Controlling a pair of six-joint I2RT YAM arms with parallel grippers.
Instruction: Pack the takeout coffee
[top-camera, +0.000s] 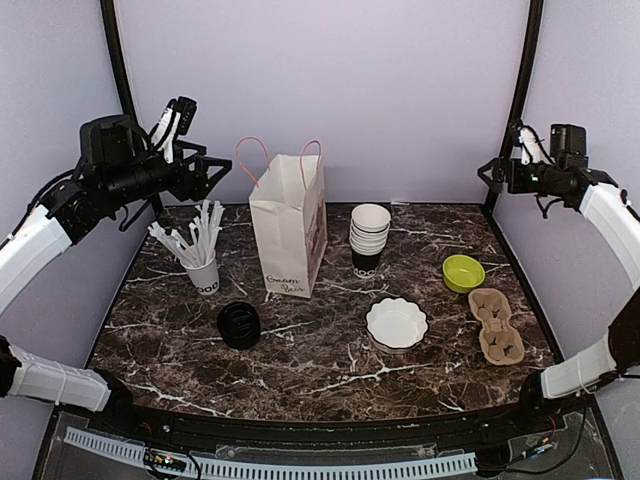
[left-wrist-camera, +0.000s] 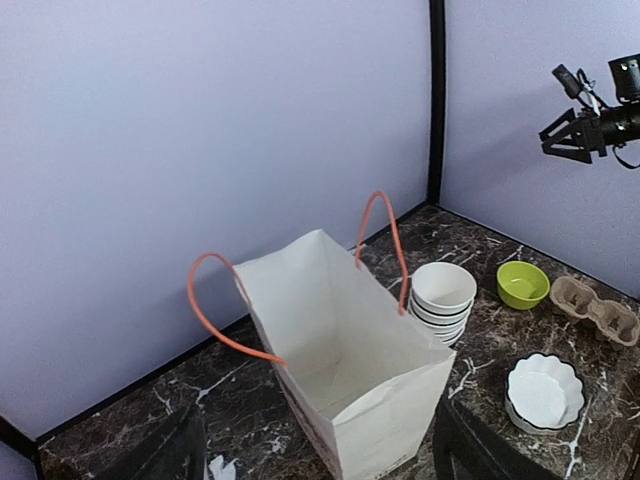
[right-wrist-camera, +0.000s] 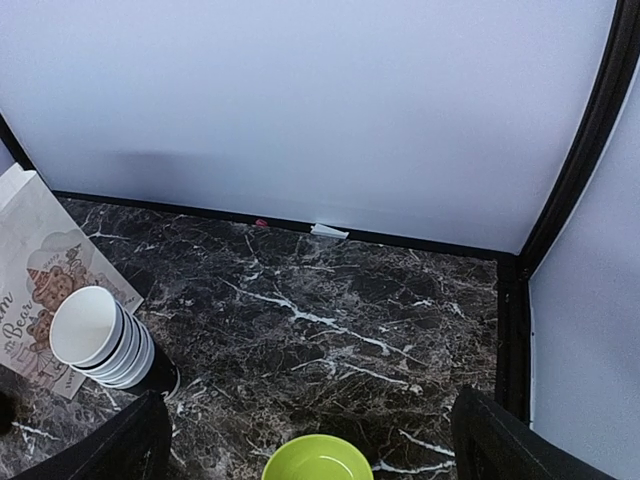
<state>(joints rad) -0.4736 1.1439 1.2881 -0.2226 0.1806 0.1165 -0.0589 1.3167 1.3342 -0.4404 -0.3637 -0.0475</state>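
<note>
Both arms hung high over the table (top-camera: 320, 375), nothing held. Left gripper (top-camera: 212, 172): jaws spread wide, empty; in its wrist view the two fingers (left-wrist-camera: 170, 455) framed the lower corners with open air between them. Right gripper (top-camera: 487, 172): jaws spread fully, also empty, fingers (right-wrist-camera: 125, 450) far apart in its own view. The short stack of black cup lids for the takeout coffee (top-camera: 239, 325) stood on the marble. It sat well below the left jaws, toward the arm's base and slightly to their right, and out of sight of both wrist cameras. From the right jaws it lay well below and far across to the left, beyond the paper bag (top-camera: 290, 235). Left arm judged clearly nearer. The bag stood open-mouthed just beside and below the left jaws, between them and the stack of lidless cups (top-camera: 369, 240); the cup of white sticks (top-camera: 203, 272) stood almost directly under the left jaws. Judgement: the next move calls for a downward reach, fingers either side of the lids.
</note>
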